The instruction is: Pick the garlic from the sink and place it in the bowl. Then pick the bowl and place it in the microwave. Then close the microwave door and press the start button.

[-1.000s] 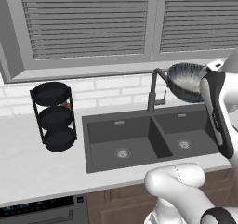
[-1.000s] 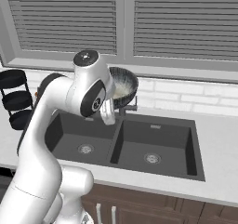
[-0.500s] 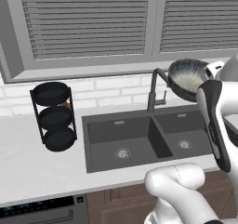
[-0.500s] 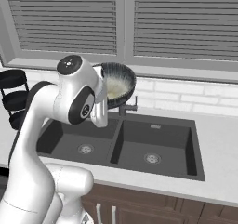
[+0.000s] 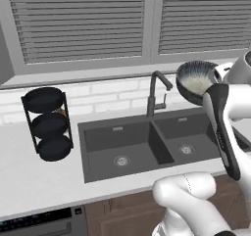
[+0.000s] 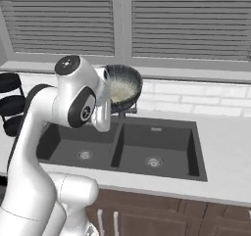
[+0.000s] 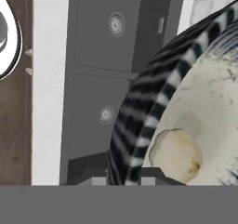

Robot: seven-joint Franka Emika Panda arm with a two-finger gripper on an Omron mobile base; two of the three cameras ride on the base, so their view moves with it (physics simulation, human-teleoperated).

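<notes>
The bowl (image 5: 196,82) hangs tilted in the air over the dark double sink (image 5: 100,142), near the faucet. My gripper (image 7: 123,181) is shut on its speckled dark rim (image 7: 139,125), at the bowl's near edge. The pale garlic (image 7: 177,154) lies inside on the whitish bottom, close to the held rim. From the right base view the bowl (image 6: 122,87) sits just beyond my wrist, above the sink (image 6: 162,144). Both basins of the sink (image 7: 100,46) lie far below, with their round drains bare. The microwave and its door are out of view.
A dark curved faucet (image 5: 156,90) stands behind the sink, just left of the bowl. A black three-tier rack (image 5: 46,123) sits on the white counter (image 5: 29,181) at the left. Slatted window blinds fill the wall behind. An oven panel (image 5: 39,223) shows below the counter's front edge.
The whole scene has slid a little to the left in both base views, so the camera has moved. The bowl stays held at about the same height.
</notes>
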